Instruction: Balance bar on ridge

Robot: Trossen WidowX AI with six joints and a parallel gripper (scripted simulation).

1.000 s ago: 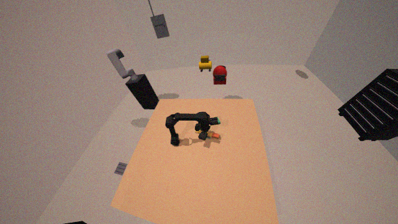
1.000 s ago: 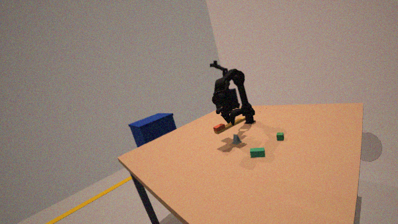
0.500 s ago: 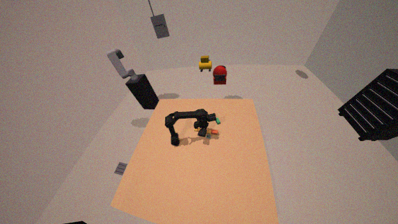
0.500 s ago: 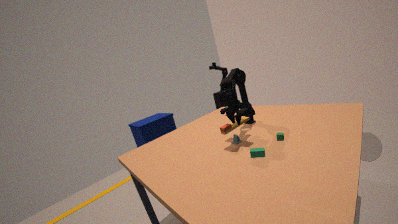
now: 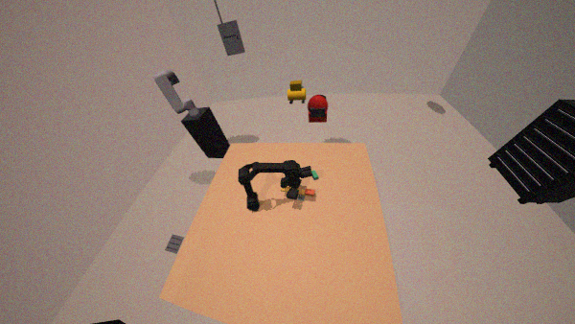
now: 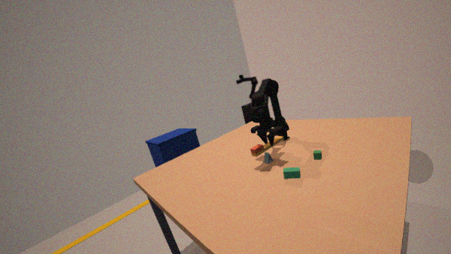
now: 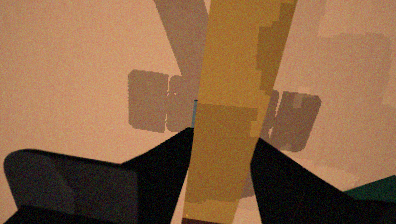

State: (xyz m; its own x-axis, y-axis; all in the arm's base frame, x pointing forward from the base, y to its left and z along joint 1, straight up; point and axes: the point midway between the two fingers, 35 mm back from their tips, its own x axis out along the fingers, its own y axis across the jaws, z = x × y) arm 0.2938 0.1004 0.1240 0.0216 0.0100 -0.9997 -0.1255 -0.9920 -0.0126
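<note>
The yellow-brown bar (image 6: pixel 278 140) (image 7: pixel 240 60) carries a red block (image 6: pixel 257 149) (image 5: pixel 310 192) at one end. My gripper (image 7: pixel 222 139) (image 6: pixel 269 144) is shut on the bar near its middle and holds it above the table, with its shadow below. The small blue-grey ridge (image 6: pixel 267 158) (image 5: pixel 301 196) stands on the table under the bar. In the wrist view, only a thin blue sliver of the ridge (image 7: pixel 195 114) shows at the bar's left edge; the rest is hidden. A gap between bar and ridge cannot be judged surely.
A green block (image 6: pixel 292 173) (image 5: pixel 314 174) lies on the table (image 6: pixel 338 210) near the ridge, and a smaller green cube (image 6: pixel 317 155) lies farther back. A dark green corner (image 7: pixel 377 190) shows at the lower right in the wrist view. A blue bin (image 6: pixel 173 144) stands beyond the table's edge.
</note>
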